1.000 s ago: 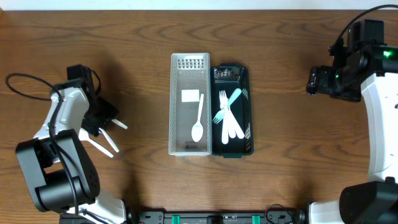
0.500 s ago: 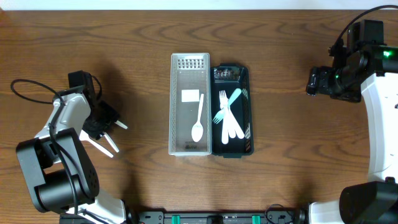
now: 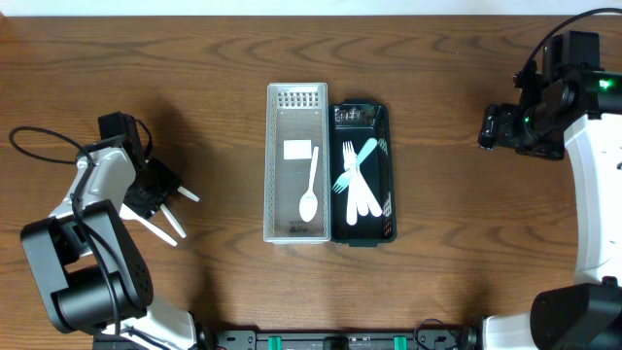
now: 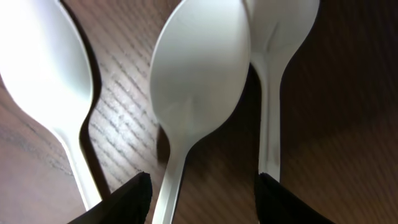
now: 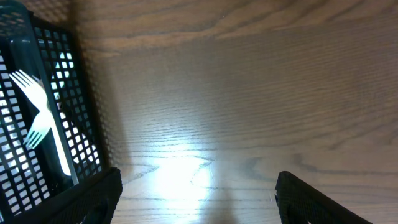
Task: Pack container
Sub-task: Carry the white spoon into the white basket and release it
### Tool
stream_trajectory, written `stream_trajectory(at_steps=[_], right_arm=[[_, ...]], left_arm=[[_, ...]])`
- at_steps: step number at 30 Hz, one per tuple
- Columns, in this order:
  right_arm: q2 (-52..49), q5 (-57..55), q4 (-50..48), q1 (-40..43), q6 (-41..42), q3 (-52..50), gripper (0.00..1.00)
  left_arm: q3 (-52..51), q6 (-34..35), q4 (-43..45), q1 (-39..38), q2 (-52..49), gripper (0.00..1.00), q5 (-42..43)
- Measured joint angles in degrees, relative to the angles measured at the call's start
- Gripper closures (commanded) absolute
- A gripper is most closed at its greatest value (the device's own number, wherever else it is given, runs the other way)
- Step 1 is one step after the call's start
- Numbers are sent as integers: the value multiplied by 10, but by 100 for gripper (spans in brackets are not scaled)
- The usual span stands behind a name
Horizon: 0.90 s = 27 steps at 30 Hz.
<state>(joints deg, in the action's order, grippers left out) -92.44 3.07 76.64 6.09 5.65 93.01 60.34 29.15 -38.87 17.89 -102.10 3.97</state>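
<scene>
Three white plastic spoons [image 3: 167, 216] lie on the table at the left. My left gripper [image 3: 148, 195] sits low over their handles, open, with the middle spoon [image 4: 198, 93] between its fingers and the other two [image 4: 43, 68] [image 4: 280, 37] beside it. A white perforated bin [image 3: 277, 165] in the middle holds one white spoon [image 3: 310, 185]. The black mesh bin [image 3: 387, 175] next to it holds white and teal forks [image 3: 356, 180], also seen in the right wrist view [image 5: 43, 118]. My right gripper [image 3: 496, 126] hangs open and empty at the far right.
A white label lies in the white bin [image 3: 297, 150]. The left arm's cable [image 3: 44, 146] loops over the table at the far left. Bare wooden tabletop [image 5: 236, 112] lies under the right gripper.
My left arm has shifted slightly left and its cable loop has moved. The spoons, the bins and the right arm have not moved.
</scene>
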Motion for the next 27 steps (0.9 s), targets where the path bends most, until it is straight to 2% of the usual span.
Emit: stream_trajectory(at_steps=[13,15,17,22,27], right_arm=[[0,0,3,0,0,0,18],[0,0,3,0,0,0,18],[0,0,3,0,0,0,18],[0,0,3,0,0,0,18],[0,0,3,0,0,0,18]], left_arm=[[2,-7,9,0,-29,45,1],[3,-7,8,0,-30,50,0],[3,-6,8,0,-31,61,-2],[5,-8,10,0,-32,71,-3],[5,-11,11,1,-32,92,-3]])
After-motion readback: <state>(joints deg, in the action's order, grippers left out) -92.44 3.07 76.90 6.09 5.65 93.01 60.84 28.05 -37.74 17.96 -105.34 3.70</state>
